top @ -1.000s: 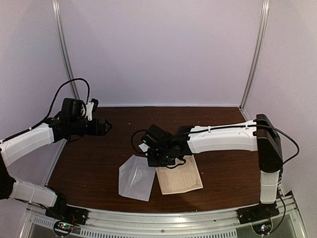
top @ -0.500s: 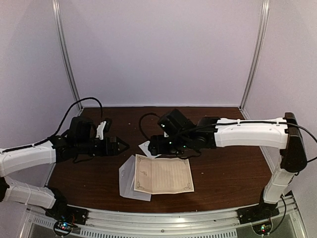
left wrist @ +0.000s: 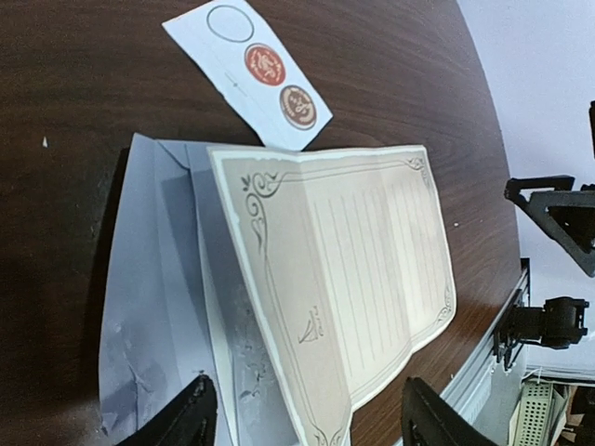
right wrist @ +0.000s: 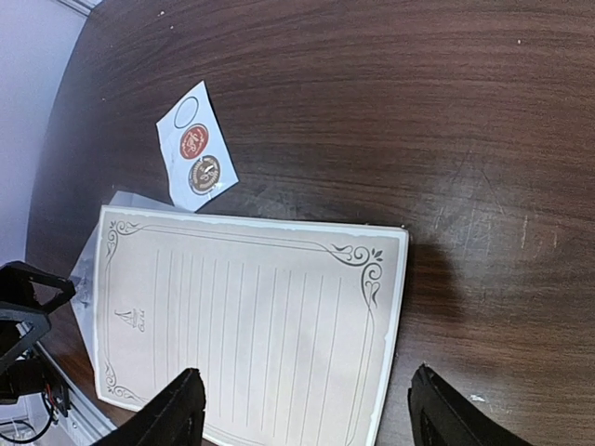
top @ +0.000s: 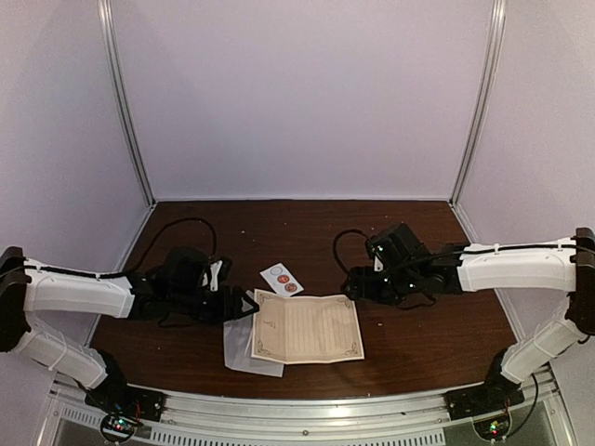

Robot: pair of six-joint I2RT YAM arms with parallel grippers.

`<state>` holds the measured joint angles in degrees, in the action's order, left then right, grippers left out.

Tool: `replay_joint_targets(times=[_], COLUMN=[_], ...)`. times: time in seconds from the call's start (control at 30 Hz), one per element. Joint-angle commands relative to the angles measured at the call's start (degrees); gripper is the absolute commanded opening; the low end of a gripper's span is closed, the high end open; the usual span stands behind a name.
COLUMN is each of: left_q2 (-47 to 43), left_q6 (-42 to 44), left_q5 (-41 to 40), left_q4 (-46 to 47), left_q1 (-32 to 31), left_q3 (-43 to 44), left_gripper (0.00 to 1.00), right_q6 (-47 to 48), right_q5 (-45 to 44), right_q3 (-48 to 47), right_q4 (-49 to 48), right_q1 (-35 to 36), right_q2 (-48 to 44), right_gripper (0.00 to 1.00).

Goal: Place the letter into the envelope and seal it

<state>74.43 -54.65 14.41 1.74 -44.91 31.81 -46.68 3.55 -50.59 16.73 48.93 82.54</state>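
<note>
The letter [top: 307, 327], cream paper with ruled lines and an ornate border, lies flat on the dark wooden table [top: 418, 232], creased along its folds. Its left part covers the pale grey envelope [top: 239, 351], which lies flap open beneath it. In the left wrist view the letter [left wrist: 353, 269] rests over the envelope [left wrist: 153, 279]. My left gripper [top: 247, 305] is open at the letter's left edge, low over the envelope, its fingertips [left wrist: 191, 418] wide apart. Off the letter's right edge, my right gripper [top: 351, 290] is open and empty, looking down on the letter [right wrist: 251, 325].
A small white strip with two round red-brown stickers [top: 281, 279] lies just behind the letter's far left corner. A metal rail [top: 307, 409] runs along the table's near edge. White walls close the back and sides.
The right gripper turned the letter onto the envelope, opened, let go and drew back to the right. The left arm swung in to the letter's left edge. The sticker strip is uncovered.
</note>
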Motion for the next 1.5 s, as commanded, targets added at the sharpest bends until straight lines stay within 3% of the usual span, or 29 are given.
replay_joint_targets(times=[0.0,0.53,0.6,0.7,0.93,1.1,1.47], left_q2=[3.22,12.12,13.65,15.54,6.86,-1.66,-9.54], left_q6=[-1.21,-0.68,-0.64,-0.02,9.26,20.12,31.59], left_q5=[-1.55,3.43,3.94,4.61,0.43,2.7,15.49], left_q4=[2.67,9.47,10.23,10.32,5.17,-0.49,-11.85], left_q1=[-0.79,-2.12,-2.64,-3.75,-5.02,-5.02,-5.02], left_q3=[0.45,2.63,3.41,5.19,10.81,16.46,30.36], left_gripper=[0.68,0.35,0.28,0.01,0.0,0.0,0.0], right_q6=[-0.22,-1.3,-1.63,-2.56,-2.54,-1.34,5.62], right_q5=[1.88,-0.74,-1.21,-1.61,-1.47,-0.87,13.0], right_q3=[1.07,0.58,0.58,0.7,4.95,9.46,12.61], right_q4=[-4.54,-2.91,-2.7,-2.61,-6.39,-12.05,-26.85], right_q1=[-0.16,-0.16,-0.2,-0.47,-2.54,-4.49,-4.63], right_q2=[-2.38,-3.64,-4.06,-5.55,-13.94,-22.8,-31.69], right_gripper=[0.76,0.75,0.75,0.76,0.89,0.99,1.0])
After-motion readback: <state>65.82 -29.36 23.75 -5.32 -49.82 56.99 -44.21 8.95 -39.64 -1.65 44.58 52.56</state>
